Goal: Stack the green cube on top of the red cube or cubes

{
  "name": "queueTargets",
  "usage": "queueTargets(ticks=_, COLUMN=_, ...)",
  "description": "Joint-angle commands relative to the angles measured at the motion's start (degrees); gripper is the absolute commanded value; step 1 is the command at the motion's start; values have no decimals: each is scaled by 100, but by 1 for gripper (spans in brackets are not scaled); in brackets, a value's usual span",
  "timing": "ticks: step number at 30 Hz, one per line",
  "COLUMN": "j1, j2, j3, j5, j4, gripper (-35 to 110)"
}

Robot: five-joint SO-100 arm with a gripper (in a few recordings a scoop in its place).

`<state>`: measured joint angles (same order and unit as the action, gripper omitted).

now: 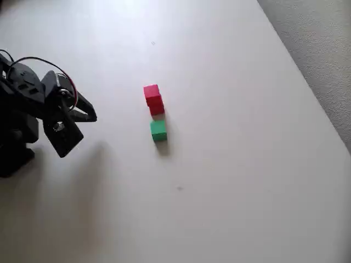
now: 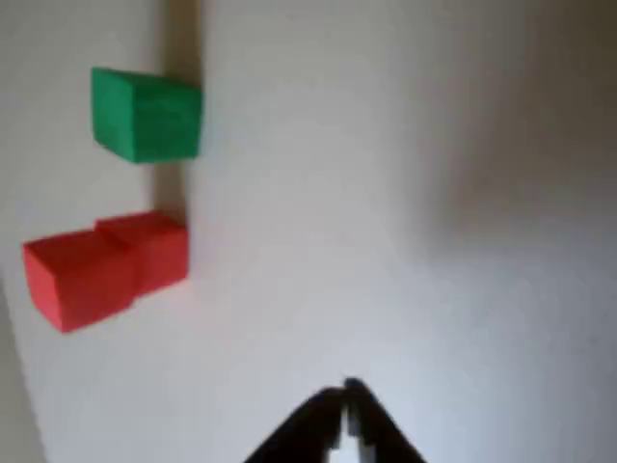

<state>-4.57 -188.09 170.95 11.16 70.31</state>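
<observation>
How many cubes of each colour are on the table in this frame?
Green: 1, the green cube, standing alone on the table.
Red: 2, a pinkish-red cube and a deeper red cube, stacked one on top of the other.
Total: 3 cubes.

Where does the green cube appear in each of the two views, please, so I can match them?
Overhead view: the green cube sits near the picture's centre, just below the two red cubes, apart from them.
Wrist view: the green cube is at upper left, above the red cubes.
Shared landmark: the stacked pair of red cubes.
</observation>
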Motion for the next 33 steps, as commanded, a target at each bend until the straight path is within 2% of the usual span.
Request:
queueTargets(ticks=1, j1=-88, j2=-62, j3=44, j5=272, j4=-413, gripper=-2)
queueTargets(ticks=2, j1=-255, j2=-62, j3=26, j5=791, j4=-624, gripper=-2)
queueTargets(ticks=4, j1=-668, j2=-62, j3=-202, j5=1046, j4=-861, gripper=-2)
queueTargets(ticks=7, j1=-967, j2=237, j3=-888, j5=888, j4=-870, gripper=0)
queueTargets(ticks=13, j1=-791, j2=4887, j3=-3612, j5=299, j4=-923, gripper=9)
queueTargets(ticks=16, j1=-668, j2=6249, j3=-4562, j5=167, j4=-756, gripper=19)
queueTargets(ticks=19, j1=-466, j2=6970, j3=-5045, j5=88, j4=-650, gripper=30)
queueTargets(ticks=27, j1=-554, j2=8648, j3=-6135, j5=-79, j4=-580, gripper=30)
queueTargets(ticks=33, j1=-738, j2=9255, j3=-6715, j5=-26, j4=-519, gripper=30)
